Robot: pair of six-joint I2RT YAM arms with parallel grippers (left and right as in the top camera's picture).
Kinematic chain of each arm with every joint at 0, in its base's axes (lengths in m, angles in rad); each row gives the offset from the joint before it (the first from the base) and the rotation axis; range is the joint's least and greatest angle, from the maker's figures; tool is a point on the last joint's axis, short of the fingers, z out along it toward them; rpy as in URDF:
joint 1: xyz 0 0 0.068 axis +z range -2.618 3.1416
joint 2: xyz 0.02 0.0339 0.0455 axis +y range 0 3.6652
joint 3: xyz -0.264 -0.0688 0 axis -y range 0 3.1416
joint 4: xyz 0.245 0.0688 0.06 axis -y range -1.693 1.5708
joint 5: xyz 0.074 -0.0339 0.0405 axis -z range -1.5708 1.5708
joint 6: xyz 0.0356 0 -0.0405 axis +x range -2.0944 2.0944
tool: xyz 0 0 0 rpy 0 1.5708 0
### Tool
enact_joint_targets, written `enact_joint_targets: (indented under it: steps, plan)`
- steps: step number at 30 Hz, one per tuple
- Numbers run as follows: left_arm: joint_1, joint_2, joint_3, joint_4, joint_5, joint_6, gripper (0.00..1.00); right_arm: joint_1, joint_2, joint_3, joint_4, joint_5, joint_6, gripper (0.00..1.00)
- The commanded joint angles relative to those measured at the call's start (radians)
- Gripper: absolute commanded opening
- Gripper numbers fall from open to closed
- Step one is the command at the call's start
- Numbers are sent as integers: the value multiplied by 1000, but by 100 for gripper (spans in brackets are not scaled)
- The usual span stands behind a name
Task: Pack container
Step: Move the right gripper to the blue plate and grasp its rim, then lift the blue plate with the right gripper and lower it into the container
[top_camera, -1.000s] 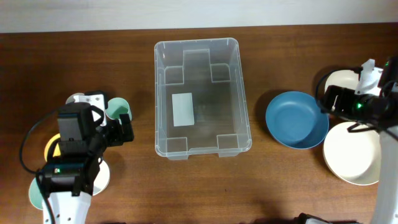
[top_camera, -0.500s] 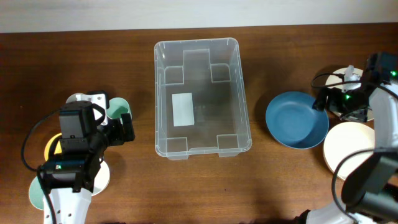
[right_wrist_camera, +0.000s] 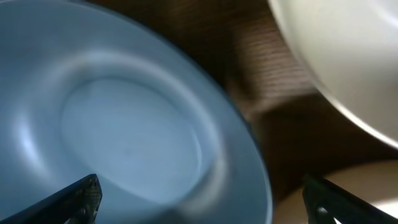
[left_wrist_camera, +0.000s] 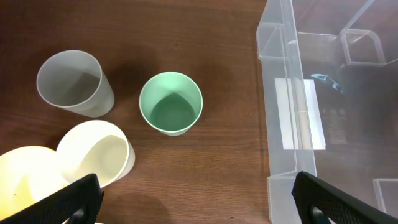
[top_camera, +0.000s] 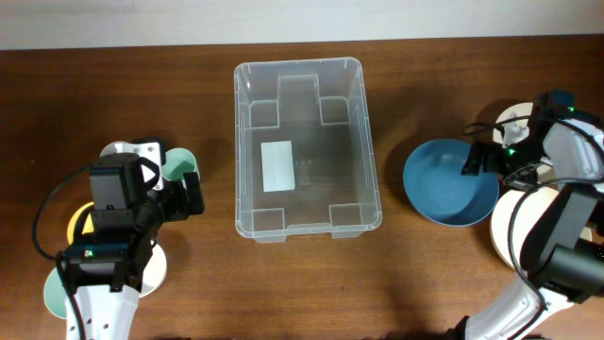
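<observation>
table (top_camera: 425,283): dark brown wood, grain running side to side; it fills nearly the whole overhead view
room: not much to see, just a strip of pale wall (top_camera: 302,19) along the table's far edge
container (top_camera: 307,146): big clear plastic bin, rectangular, with a rounded rim; boxy moulded steps in the corners and at the far end; the wood shows right through the bottom
label (top_camera: 277,165): white rectangle on the bin's floor, a bit left of centre
where the container sits: upright in the middle of the table, toward the far edge, between the two arms; well apart from both grippers
left side stuff: green cup (left_wrist_camera: 171,102) standing mouth-up just beside the bin's left wall; grey cup (left_wrist_camera: 74,82) further left; cream cup (left_wrist_camera: 96,152) tipped toward the camera, touching something yellow (left_wrist_camera: 25,177) at the frame edge
right side stuff: blue bowl (top_camera: 451,181) near the bin's right wall; cream bowl (top_camera: 533,231) just beside it toward the near right corner
left gripper (left_wrist_camera: 196,202): fingers spread wide; hovering above bare wood near the green cup, gripping nothing
right gripper (right_wrist_camera: 205,199): fingers spread wide too; low over the blue bowl's right side; the wrist view is blurry, so I can't tell if it touches the bowl
</observation>
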Motion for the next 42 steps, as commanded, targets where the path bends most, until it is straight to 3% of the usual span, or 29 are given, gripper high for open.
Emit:
enact_joint_targets:
  steps: [1,5,8,14,16,22,25,28,42]
  plan:
    - [-1,1,20,3,11,-13,100,-5,37,11,13,-45,-11,99]
    - [-1,1,20,3,11,-13,100,1,64,8,25,-47,-10,98]
    - [-1,1,20,3,11,-13,100,16,78,7,30,-46,-10,90]
    - [-1,1,20,3,11,-13,100,55,79,3,48,-46,-10,61]
    - [-1,1,20,3,11,-13,100,69,79,3,52,-45,-7,45]
    - [-1,1,20,3,11,-13,100,82,79,3,51,-45,-6,25]
    - [-1,1,20,3,11,-13,100,82,79,3,51,-42,-3,26]
    - [-1,1,20,3,11,-13,100,82,79,-2,52,-41,-3,39]
    - [-1,1,20,3,11,-13,100,82,79,-90,102,-38,-3,38]
